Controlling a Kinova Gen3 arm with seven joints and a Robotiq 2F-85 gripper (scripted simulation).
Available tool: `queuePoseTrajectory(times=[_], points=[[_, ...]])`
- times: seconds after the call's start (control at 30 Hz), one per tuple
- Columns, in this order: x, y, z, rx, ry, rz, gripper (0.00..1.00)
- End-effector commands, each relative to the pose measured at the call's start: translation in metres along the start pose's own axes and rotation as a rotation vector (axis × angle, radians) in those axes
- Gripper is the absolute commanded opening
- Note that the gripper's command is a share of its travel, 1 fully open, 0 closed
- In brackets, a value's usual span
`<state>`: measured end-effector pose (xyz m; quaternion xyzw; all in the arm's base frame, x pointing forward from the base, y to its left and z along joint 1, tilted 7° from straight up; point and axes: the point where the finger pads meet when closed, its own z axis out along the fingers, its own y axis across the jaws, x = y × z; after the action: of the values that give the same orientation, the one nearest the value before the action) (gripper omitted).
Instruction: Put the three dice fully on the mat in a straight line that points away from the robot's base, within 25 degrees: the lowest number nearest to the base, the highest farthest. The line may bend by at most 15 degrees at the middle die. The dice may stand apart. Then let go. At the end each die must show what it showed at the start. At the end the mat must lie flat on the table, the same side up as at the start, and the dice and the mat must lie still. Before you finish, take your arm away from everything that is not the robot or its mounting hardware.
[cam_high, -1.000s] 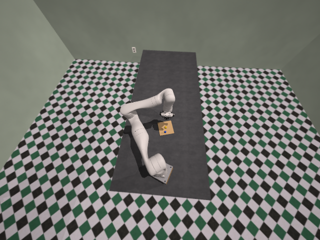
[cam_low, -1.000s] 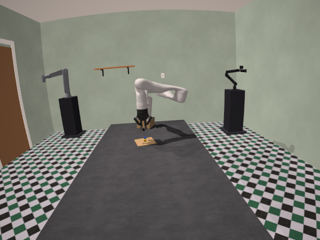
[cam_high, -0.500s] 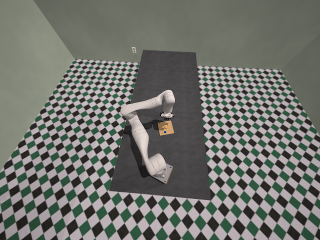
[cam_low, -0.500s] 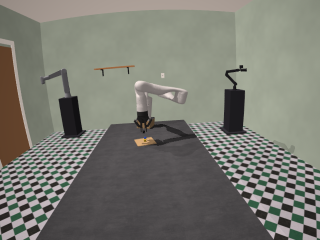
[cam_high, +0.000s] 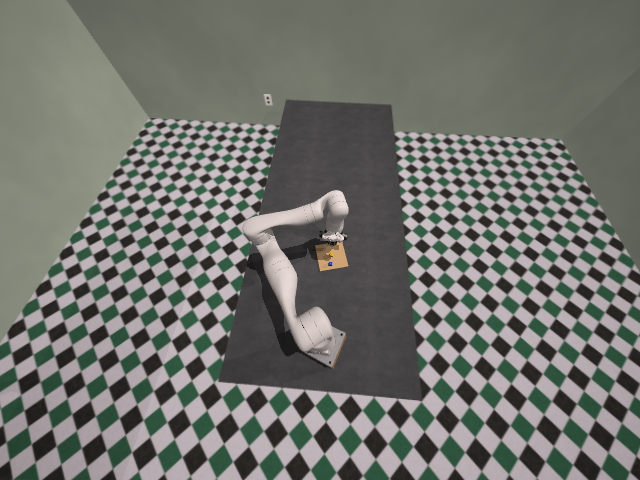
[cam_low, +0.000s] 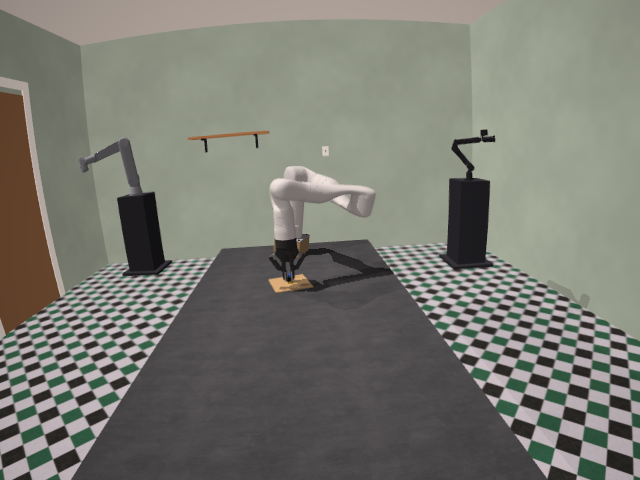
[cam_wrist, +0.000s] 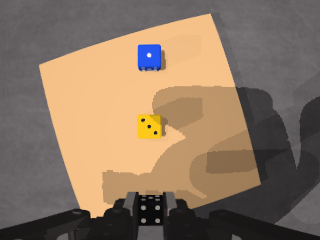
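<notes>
1. Gripper closed on the black die in the wrist view, one pad on each side of it; the large face turned to the camera shows four pips, with more on a narrow strip of another face. Ahead of the fingers on the mat sits the yellow die, three up; beyond it from the fingers is the blue die, one up; all three look nearly in line.

2. From the top view, the gripper is at the mat's far end from the base plate; yellow comes next on the base side of the fingers, then blue nearer the base; the held die is hidden, so its clearance cannot be read here.

3. In the exterior view, the fingertips are low over the mat, with a speck of blue showing between them; whether the held die touches the mat cannot be told.

4. Placing the last and highest die seems the step in hand; the next move likely calls for checking that its whole footprint is inside the far edge beneath the fingers, lowering it level if needed, then opening gently and rising straight up; a sideways drift could tip it or drag the mat.
</notes>
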<state>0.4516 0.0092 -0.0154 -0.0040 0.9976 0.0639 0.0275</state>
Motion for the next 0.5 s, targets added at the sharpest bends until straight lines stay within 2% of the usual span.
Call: queuePoseTrajectory(times=[0.0,0.17,0.47], points=[[0.0035,-0.0010,0.0117,0.006,0.012,-0.003,0.11],[0.0034,-0.0011,0.0205,0.006,0.012,-0.003,0.11],[0.0033,-0.0011,0.0216,0.006,0.012,-0.003,0.11]])
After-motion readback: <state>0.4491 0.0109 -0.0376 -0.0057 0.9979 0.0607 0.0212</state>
